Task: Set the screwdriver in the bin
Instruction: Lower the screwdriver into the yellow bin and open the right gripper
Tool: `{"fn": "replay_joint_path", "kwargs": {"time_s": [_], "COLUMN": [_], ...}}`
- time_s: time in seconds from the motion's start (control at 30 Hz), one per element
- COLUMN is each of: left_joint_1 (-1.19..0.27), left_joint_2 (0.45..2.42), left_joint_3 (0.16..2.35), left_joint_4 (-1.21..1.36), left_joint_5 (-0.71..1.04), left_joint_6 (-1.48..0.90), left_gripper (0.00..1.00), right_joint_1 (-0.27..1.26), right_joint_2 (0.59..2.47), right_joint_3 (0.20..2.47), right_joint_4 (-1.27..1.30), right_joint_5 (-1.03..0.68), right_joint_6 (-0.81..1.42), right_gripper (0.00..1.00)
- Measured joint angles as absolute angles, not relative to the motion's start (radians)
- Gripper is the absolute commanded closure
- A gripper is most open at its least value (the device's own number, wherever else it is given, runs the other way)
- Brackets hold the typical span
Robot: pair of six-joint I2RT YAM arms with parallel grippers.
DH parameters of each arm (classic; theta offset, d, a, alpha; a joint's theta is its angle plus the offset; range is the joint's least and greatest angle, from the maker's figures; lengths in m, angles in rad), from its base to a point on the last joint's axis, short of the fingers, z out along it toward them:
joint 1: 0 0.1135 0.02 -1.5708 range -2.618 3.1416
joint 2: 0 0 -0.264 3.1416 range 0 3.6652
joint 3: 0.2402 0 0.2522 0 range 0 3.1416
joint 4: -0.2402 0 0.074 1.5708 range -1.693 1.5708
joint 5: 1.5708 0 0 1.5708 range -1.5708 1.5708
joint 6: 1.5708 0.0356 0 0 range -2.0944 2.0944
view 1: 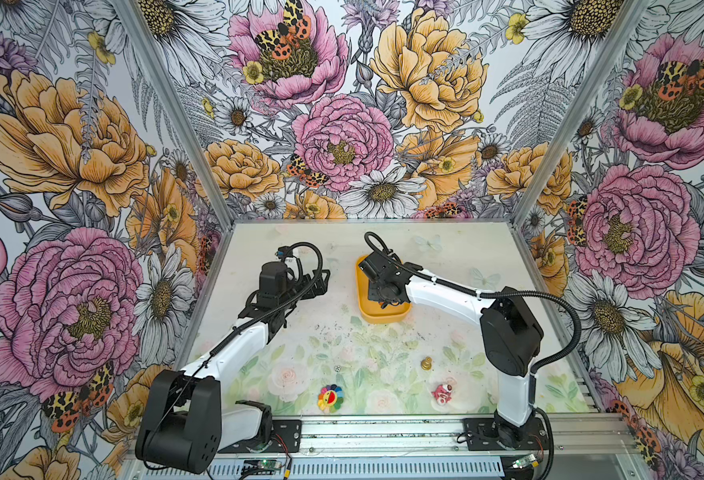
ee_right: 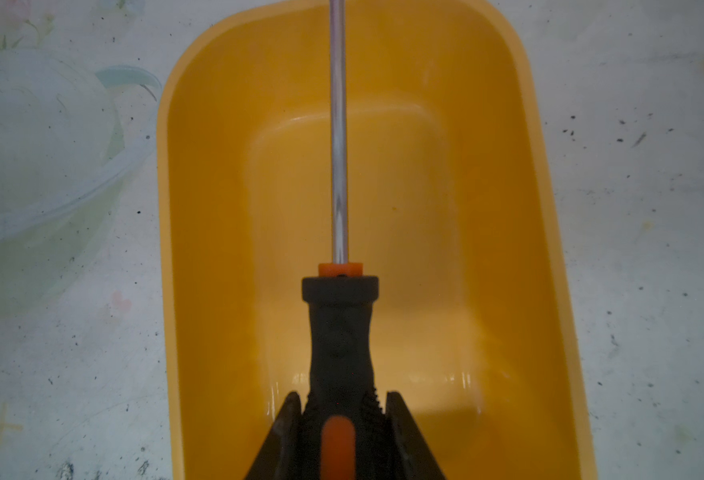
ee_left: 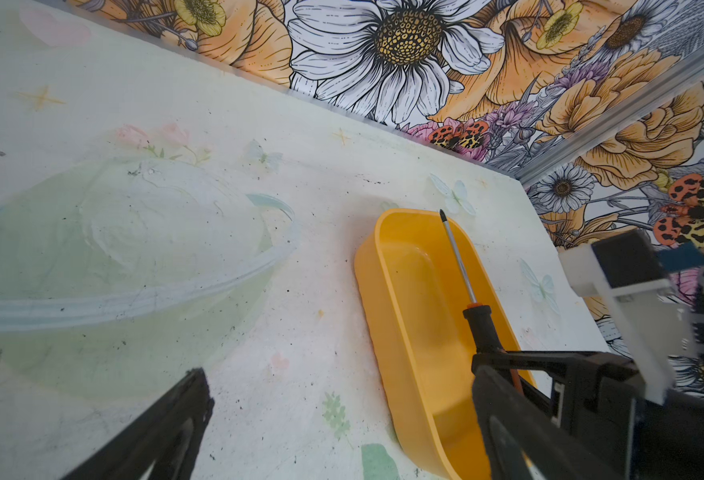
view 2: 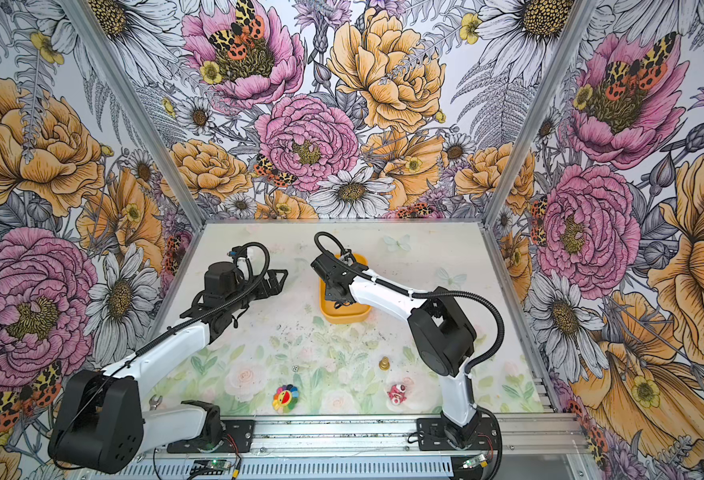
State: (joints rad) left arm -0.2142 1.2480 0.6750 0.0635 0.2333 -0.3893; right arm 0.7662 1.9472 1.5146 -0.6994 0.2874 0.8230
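Note:
The yellow-orange bin (ee_right: 217, 249) lies on the table behind the middle, seen in both top views (view 1: 383, 318) (view 2: 344, 318). My right gripper (ee_right: 342, 399) is shut on the screwdriver (ee_right: 339, 332), clamping its black-and-orange handle. The metal shaft runs lengthwise over the bin's inside. In the left wrist view the screwdriver (ee_left: 481, 324) hangs over the bin (ee_left: 404, 311), with its tip near the far rim. In both top views the right wrist covers most of the tool. My left gripper (ee_left: 342, 382) (view 1: 321, 282) stands open and empty, left of the bin.
Near the front lie a rainbow flower toy (view 1: 330, 398), a pink-red toy (view 1: 442, 393), a small brass piece (view 1: 426, 363) and a die (view 1: 337, 368). A small wrench (view 2: 156, 401) shows by the left arm's base. Floral walls close in three sides.

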Motion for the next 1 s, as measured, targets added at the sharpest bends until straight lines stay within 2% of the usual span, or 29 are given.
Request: {"fn": "replay_joint_path", "kwargs": {"time_s": [0.57,1.0], "left_joint_1": [-0.214,-0.221], "left_joint_2": [1.268,1.282], "left_joint_3": [0.675,0.675], "left_joint_4": [0.063,0.063], "left_joint_5": [0.233,0.234], "left_joint_6": [-0.389,-0.386], "left_gripper": [0.01,0.01], "right_joint_1": [0.767,0.766], "right_joint_2": [1.950,2.039], "right_joint_3": [1.445,1.446], "right_joint_4": [-0.699,-0.699], "right_joint_5": [0.264,0.260], "right_joint_6": [0.841,0.818], "right_gripper": [1.00,1.00]}}
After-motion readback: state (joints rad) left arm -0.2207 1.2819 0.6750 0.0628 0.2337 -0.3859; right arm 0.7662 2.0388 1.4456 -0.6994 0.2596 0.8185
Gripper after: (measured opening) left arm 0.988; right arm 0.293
